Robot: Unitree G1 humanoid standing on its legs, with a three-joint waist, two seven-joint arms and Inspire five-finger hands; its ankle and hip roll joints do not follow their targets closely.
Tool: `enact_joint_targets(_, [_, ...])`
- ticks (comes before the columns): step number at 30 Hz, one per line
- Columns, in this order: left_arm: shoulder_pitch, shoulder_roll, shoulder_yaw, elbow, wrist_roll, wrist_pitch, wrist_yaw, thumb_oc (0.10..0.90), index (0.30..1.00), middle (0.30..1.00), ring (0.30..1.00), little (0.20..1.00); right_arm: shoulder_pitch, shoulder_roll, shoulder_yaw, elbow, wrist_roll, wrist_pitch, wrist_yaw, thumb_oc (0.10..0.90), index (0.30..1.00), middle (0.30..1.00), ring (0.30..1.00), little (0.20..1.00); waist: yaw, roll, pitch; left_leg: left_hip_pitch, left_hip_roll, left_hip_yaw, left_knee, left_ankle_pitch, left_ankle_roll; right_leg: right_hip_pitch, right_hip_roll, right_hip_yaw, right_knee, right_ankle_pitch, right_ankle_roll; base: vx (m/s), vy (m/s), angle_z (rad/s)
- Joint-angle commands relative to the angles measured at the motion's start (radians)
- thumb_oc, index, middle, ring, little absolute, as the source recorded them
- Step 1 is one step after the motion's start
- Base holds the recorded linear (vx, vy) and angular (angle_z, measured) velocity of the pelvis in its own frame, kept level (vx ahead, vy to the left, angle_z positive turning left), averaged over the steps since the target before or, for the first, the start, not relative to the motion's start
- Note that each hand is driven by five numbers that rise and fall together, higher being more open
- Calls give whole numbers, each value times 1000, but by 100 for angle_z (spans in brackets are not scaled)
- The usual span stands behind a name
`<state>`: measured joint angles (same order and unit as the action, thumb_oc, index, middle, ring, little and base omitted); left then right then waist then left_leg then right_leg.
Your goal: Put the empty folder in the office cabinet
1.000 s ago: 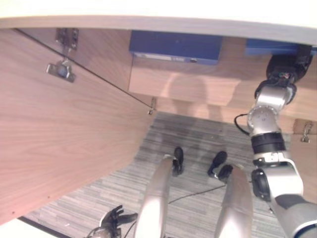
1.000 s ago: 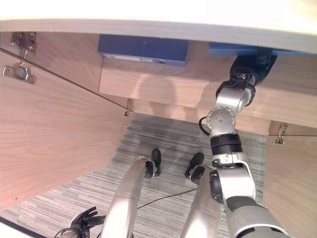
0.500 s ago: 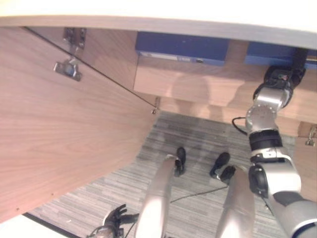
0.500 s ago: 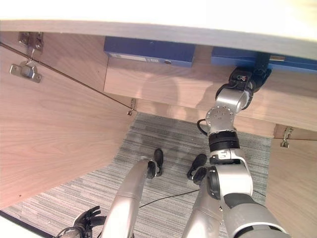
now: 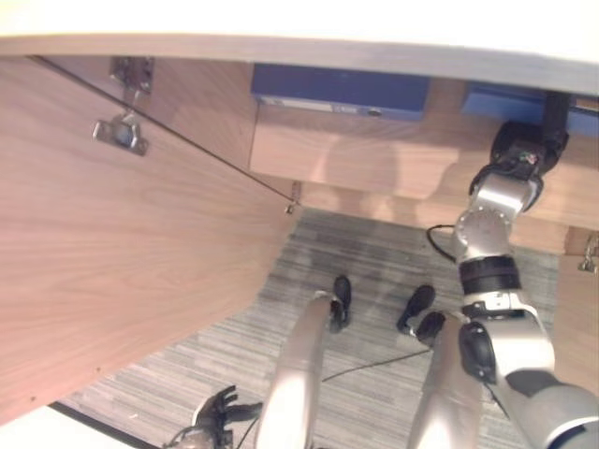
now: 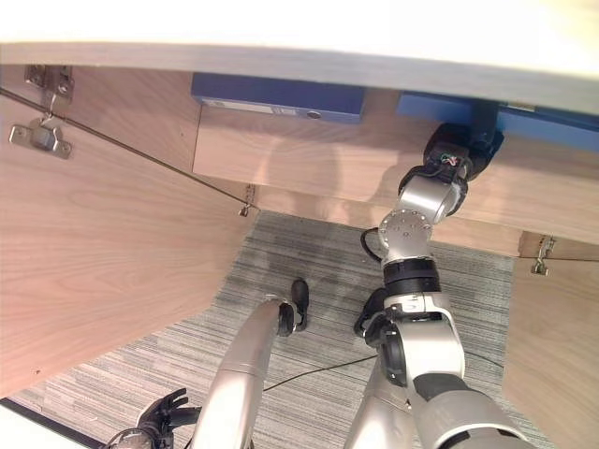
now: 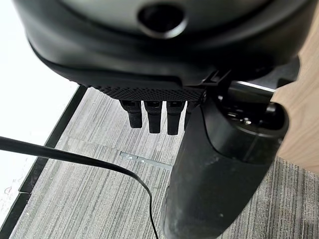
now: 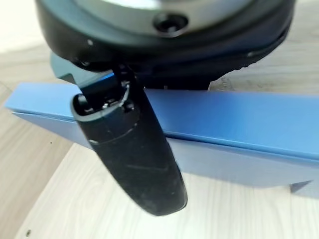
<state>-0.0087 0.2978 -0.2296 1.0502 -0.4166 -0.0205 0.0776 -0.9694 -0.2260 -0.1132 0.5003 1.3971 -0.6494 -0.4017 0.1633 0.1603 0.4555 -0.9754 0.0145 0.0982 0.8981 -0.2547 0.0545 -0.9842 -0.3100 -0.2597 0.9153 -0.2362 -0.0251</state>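
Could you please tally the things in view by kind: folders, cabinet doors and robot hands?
Blue folders: 2, one on the shelf, one at the right hand
Open cabinet doors: 2, left door, right door
Robot hands: 2, with the left hand low by the floor
Total: 6

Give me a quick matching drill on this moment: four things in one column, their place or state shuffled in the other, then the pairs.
Things:
1. right hand
2. left hand
3. dark folder
4. cabinet door

Place or state:
A. lying alone on the shelf, left part
B. swung open on the left
C. low near the floor, holding nothing
D. up at the shelf, thumb across the lighter blue folder

Pairs: 1-D, 2-C, 3-A, 4-B
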Motion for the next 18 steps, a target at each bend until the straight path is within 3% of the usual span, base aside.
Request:
enact_joint_targets(1, [50, 55, -16, 97, 43, 46, 48, 800, 900, 900, 900, 900, 24, -9, 1, -167, -62, -55, 13, 800, 900, 900, 900, 900, -1, 3, -27, 27, -7, -53, -142, -1, -37, 99, 28, -8, -61, -82, 55, 0, 0, 0])
enact_joint_targets(4, [49, 46, -19, 83, 40, 43, 51, 800, 900, 900, 900, 900, 66, 60, 1, -220, -80, -64, -2, 800, 900, 900, 900, 900, -6, 6, -17, 30, -7, -50, -167, 10, -38, 98, 30, -14, -79, -73, 59, 0, 0, 0])
enact_joint_targets(10, [50, 40, -25, 57, 39, 41, 53, 800, 900, 900, 900, 900, 135, 115, 12, -238, -63, -65, 11, 800, 900, 900, 900, 900, -18, 6, -2, 33, -4, -47, -202, 25, -39, 94, 33, -20, -106, -52, 69, -5, 5, -2])
enact_joint_targets(18, [69, 18, -34, 20, 39, 44, 62, 800, 900, 900, 900, 900, 258, 208, 36, -449, -143, -115, -25, 800, 900, 900, 900, 900, -47, 4, 16, 36, -9, -38, -258, 48, -34, 89, 37, -25, -150, -20, 80, -5, 12, -2])
